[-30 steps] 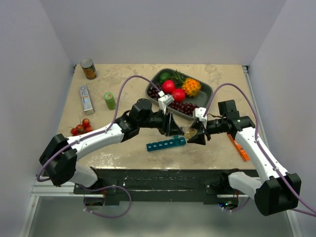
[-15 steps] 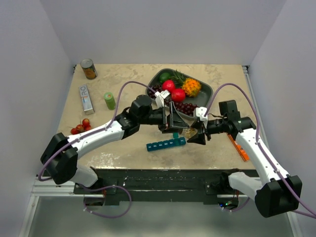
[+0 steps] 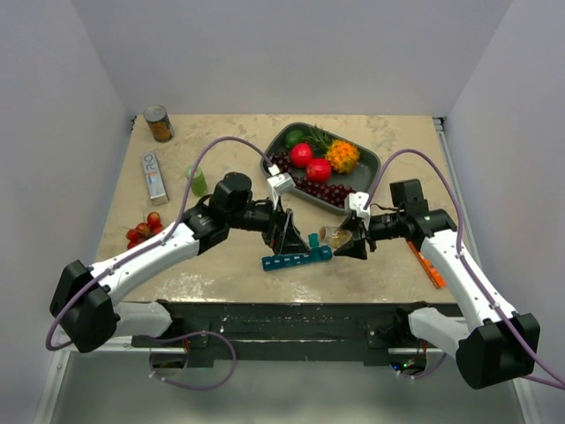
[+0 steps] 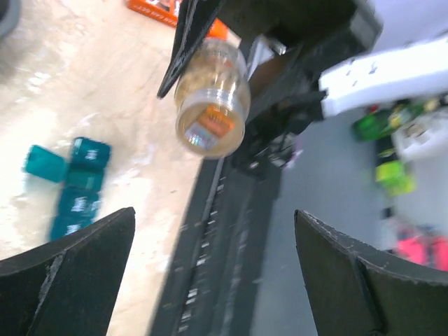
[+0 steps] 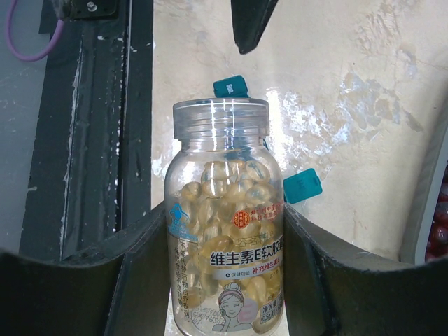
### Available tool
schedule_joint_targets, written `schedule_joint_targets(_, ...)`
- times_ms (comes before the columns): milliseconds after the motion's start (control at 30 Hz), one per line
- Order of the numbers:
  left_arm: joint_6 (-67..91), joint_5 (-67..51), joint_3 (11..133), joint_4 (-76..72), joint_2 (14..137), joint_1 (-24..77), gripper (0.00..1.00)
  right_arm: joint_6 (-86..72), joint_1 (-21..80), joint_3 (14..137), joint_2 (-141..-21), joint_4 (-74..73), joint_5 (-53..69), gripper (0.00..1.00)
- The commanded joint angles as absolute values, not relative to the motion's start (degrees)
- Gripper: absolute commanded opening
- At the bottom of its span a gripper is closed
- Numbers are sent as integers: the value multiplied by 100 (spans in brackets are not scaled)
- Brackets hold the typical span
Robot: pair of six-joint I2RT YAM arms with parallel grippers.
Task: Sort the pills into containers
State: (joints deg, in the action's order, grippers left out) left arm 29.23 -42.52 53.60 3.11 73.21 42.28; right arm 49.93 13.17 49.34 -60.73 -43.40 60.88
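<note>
My right gripper (image 3: 347,240) is shut on a small clear bottle (image 5: 225,231) full of tan-yellow pills (image 5: 218,187), held well above the table; its threaded neck shows no cap. The teal containers strip (image 3: 296,258) lies directly below and left of the bottle, with one lid (image 5: 302,185) standing open. My left gripper (image 3: 290,237) hovers over the strip, a little left of the bottle, open and empty. In the left wrist view the bottle (image 4: 212,98) hangs ahead between the right arm's black fingers, and the strip (image 4: 70,190) lies at lower left.
A grey tray (image 3: 369,165) of fruit sits behind the grippers. A flat orange box (image 3: 426,265) lies at the right edge. At the left are a can (image 3: 159,124), a silver box (image 3: 154,175), a green bottle (image 3: 198,181) and tomatoes (image 3: 146,228).
My left gripper was half shut beside the bottle's mouth; it has opened and drawn back to the left and lower. The right gripper and bottle have stayed put.
</note>
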Motion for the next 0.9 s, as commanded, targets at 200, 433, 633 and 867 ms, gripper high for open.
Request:
schedule_joint_targets(200,-816,-4402,3789,-2529,5959,4263,99,5317,1336,4948,-6082,-4482,6354,9)
schedule_joint_targets(433,-1616,-4281,4446,-2831,6986,4701,99,5379,1353,4948,-6100,-4526,6416,9)
schedule_joint_targets(633,-2109,-4114,5124,-2224,7681,5106,96,5388,1354,4939,-6082,-4518,6416,9)
schedule_joint_targets(867,-1916,-3973,5300,-1873,7866,5159,81,5370,1371,4931,-6073,-4500,6407,9)
